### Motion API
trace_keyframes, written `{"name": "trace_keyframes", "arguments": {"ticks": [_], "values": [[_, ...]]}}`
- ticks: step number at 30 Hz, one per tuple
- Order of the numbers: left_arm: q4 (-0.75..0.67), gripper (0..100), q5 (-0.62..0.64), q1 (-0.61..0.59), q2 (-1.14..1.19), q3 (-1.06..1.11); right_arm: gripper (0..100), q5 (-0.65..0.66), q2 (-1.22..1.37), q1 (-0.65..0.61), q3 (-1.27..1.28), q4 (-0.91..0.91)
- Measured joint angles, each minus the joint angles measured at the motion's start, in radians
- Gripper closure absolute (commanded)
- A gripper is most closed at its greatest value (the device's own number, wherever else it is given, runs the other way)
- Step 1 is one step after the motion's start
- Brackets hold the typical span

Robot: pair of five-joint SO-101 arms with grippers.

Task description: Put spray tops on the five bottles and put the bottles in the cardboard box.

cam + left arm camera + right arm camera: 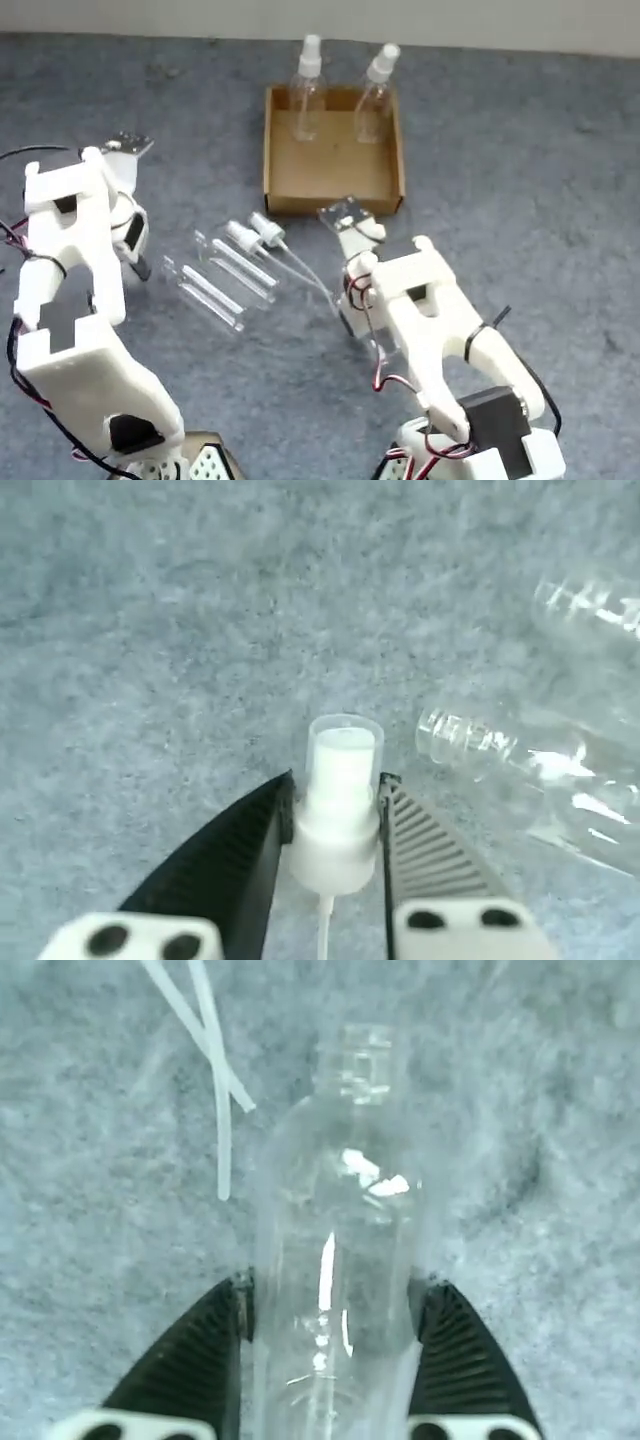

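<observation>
Standing beyond both arms, the cardboard box (275, 150) is holding two capped bottles (307, 95) upright. The right gripper (332, 1290) is poised to clamp an uncapped bottle (335, 1190) around its body, neck pointing away; the smooth clear wall is likely inviting rotation or slip under capping force. Two spare bottles (210, 295) are lying between the arms, near two loose tops (262, 230); a low sweep is liable to roll them. The left gripper (338, 785) is pinching a spray top (342, 745) at its collar; its dip tube (323, 920) is at risk of missing the neck and buckling
</observation>
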Motion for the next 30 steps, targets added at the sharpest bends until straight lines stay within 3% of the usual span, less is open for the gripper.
{"name": "trace_keyframes", "arguments": {"ticks": [5,11,16,21,30], "values": [[0.005,100,0.000,-0.026,-0.086,-0.002,88.7,0.002,-0.002,0.000,-0.023,0.048],[0.008,100,0.000,-0.061,-0.209,-0.002,78.1,0.002,0.000,0.000,-0.117,0.152],[0.009,100,0.000,-0.057,-0.319,0.049,77.9,0.002,0.000,0.000,-0.137,0.170],[0.008,100,0.031,0.015,-0.502,0.199,77.5,0.002,0.000,0.000,-0.137,0.173],[-0.137,100,0.175,0.210,-0.907,0.621,77.5,0.002,0.000,0.000,-0.176,0.160]]}}
